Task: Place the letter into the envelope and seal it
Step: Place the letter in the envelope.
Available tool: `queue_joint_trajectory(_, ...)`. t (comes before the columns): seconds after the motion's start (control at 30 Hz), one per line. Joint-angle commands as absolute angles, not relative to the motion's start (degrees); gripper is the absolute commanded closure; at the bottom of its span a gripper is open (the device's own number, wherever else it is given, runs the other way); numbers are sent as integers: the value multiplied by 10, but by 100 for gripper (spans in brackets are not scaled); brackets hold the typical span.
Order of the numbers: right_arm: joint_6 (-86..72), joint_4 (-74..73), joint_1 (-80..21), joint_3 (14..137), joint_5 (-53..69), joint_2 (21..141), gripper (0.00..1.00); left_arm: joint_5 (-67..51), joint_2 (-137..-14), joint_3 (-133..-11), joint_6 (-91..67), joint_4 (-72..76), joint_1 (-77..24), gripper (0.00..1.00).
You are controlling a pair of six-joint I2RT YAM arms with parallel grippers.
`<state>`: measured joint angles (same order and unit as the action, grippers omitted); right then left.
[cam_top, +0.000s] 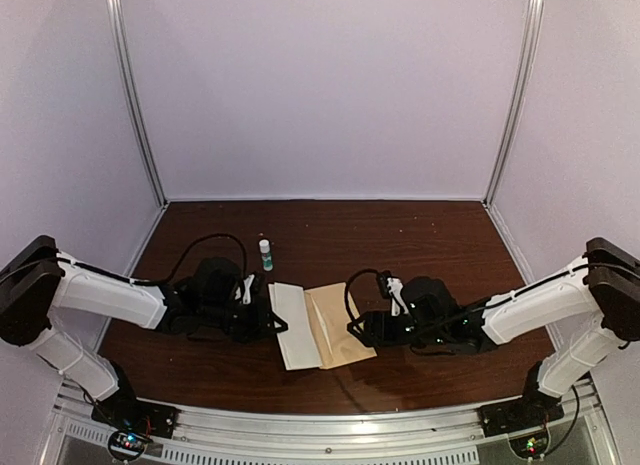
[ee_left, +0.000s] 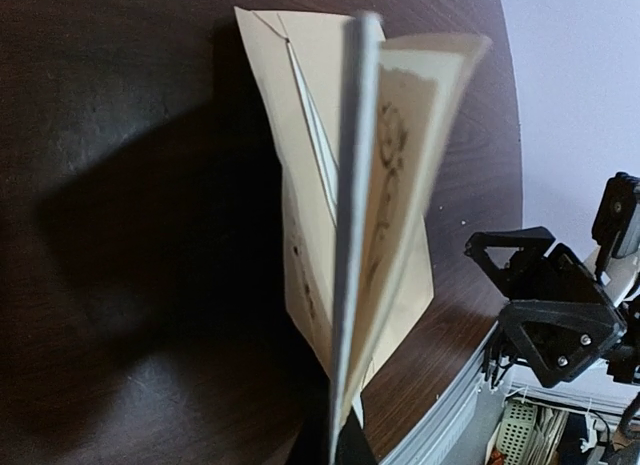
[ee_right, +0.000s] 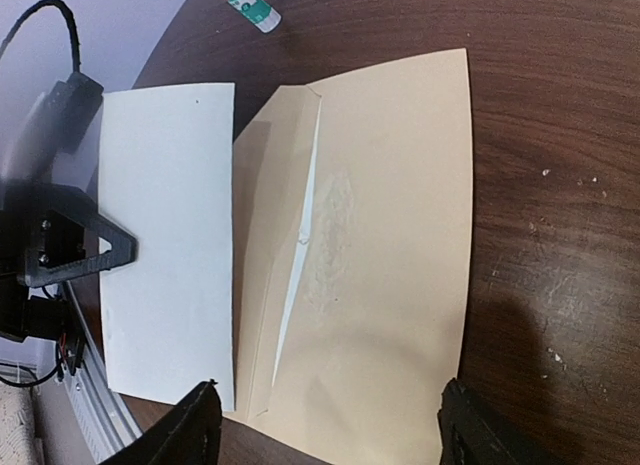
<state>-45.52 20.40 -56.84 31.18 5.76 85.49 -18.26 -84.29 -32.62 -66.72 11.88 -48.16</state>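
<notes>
Left hand (cam_top: pixel 266 318) closed, gripping left edge of letter (cam_top: pixel 293 330). Letter's right edge meets open side of envelope (cam_top: pixel 345 325); cannot tell if it is inside. Right hand (ee_right: pixel 330 415) open, 2 fingers spread over envelope. Envelope flat on bench (cam_top: pixel 420 245). Glue stick (ee_right: pixel 245 5) apart, behind letter.

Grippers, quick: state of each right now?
Left gripper: closed on the letter.
Right gripper: open, holding nothing, above the envelope.
</notes>
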Motion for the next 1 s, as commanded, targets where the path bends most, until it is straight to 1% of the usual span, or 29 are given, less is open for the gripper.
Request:
queue_joint_trajectory(0.0, -460, 211, -566, 326, 62, 885, 26, -193, -854, -340, -678, 129, -471, 100)
queue_joint_trajectory(0.37, -460, 195, -567, 348, 88, 938, 30, -218, -889, -338, -678, 142, -450, 100)
queue_joint_trajectory(0.97, -473, 208, -573, 350, 116, 955, 32, -234, -935, -345, -662, 143, -435, 100)
